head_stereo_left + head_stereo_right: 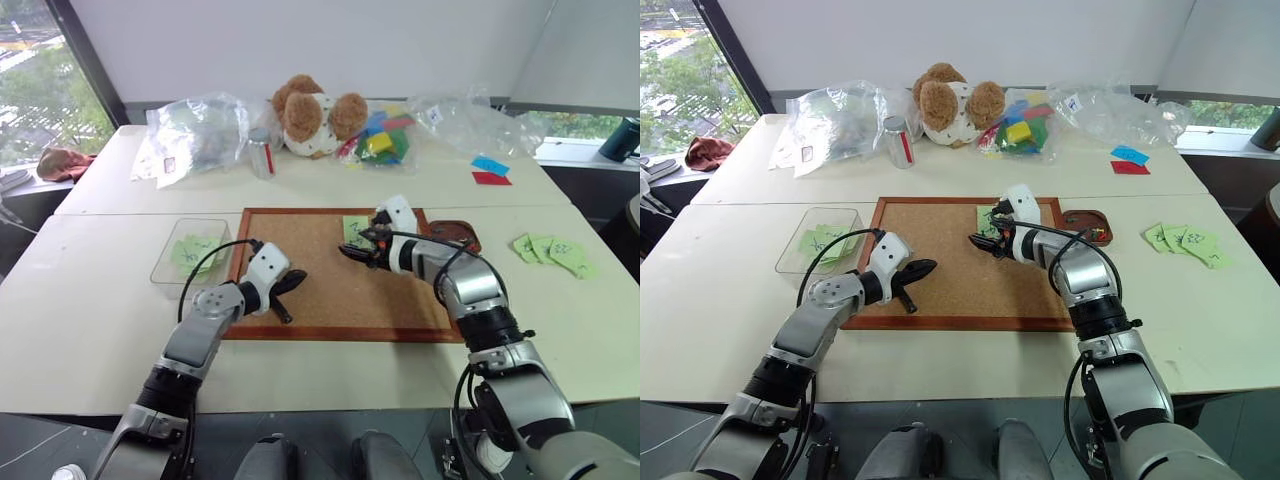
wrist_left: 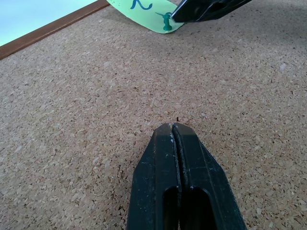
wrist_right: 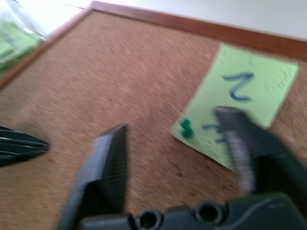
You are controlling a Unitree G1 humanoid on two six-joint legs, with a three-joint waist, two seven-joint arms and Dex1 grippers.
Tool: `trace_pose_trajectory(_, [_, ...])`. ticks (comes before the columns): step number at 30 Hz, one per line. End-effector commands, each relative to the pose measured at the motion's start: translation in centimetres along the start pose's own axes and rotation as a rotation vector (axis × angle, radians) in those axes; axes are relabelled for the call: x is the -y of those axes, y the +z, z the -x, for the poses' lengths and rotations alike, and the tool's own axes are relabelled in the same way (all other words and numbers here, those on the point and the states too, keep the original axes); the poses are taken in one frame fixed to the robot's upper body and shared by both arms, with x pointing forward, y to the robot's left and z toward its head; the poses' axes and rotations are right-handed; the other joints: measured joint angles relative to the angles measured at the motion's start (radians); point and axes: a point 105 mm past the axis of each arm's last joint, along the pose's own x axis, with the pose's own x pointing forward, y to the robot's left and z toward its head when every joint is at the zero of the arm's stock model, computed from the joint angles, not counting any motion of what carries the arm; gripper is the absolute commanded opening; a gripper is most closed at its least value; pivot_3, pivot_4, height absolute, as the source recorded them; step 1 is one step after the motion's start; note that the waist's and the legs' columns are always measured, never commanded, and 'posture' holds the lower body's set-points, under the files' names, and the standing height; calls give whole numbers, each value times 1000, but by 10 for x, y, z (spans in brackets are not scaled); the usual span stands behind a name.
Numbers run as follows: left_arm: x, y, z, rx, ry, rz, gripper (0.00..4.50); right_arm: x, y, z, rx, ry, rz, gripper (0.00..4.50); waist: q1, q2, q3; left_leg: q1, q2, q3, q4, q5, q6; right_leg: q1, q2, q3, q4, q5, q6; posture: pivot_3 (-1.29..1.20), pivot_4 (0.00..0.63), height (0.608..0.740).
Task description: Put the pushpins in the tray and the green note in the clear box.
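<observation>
1. My left gripper (image 2: 175, 132) sits over the bare cork board (image 1: 300, 285) near its left edge, fingers clenched flat together with nothing between them.
2. My right gripper (image 3: 175, 139) hangs over the green note (image 3: 242, 103), fingers spread apart and grasping nothing.
3. The green note lies flat on the cork near the board's far edge, right of the middle, with a green pushpin (image 3: 186, 128) stuck in its near corner.
4. The tray (image 1: 455, 236) sits on the table touching the board's far right corner.
5. The clear box (image 1: 170, 262) rests on the table just beside the board's left edge, with green notes already lying in it.
</observation>
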Motion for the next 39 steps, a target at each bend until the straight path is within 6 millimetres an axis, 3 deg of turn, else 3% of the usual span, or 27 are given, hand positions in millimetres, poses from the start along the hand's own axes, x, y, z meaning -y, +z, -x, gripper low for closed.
trace_pose_trajectory(1, [5, -23, 2, -84, -5, 29, 0, -5, 21, -6, 56, 13, 51, 2569, -1, 0, 0, 0, 0, 0, 0, 0, 0, 0, 0, 0, 0, 0, 0, 0, 150, 740])
trace_pose_trajectory(14, [6, -25, 3, -86, 5, 32, 0, 2, 14, -15, 41, 2, 22, 2569, -2, 0, 0, 0, 0, 0, 0, 0, 0, 0, 0, 0, 0, 0, 0, 0, 150, 740])
trace_pose_trajectory(17, [6, -25, 3, -86, 5, 32, 0, 4, 13, -15, 38, 0, 19, 1724, -2, 0, 0, 0, 0, 0, 0, 0, 0, 0, 0, 0, 0, 0, 0, 0, 150, 740])
trace_pose_trajectory(20, [7, -25, 3, -86, 5, 33, 0, 6, 14, -14, 42, -4, 16, 239, -2, 0, 0, 0, 0, 0, 0, 0, 0, 0, 0, 0, 0, 0, 0, 0, 150, 740])
trace_pose_trajectory(21, [7, -25, 4, -86, 5, 33, 0, 6, 16, -13, 48, -5, 14, 48, -2, 0, 0, 0, 0, 0, 0, 0, 0, 0, 0, 0, 0, 0, 0, 0, 150, 740])
trace_pose_trajectory(39, [10, -28, 3, -90, -6, 55, 0, -1, 68, 27, 150, 2, 90, 48, 0, 0, 0, -1, 0, 0, -2, 0, 0, -2, 0, 0, 0, 0, 0, 0, 150, 740])
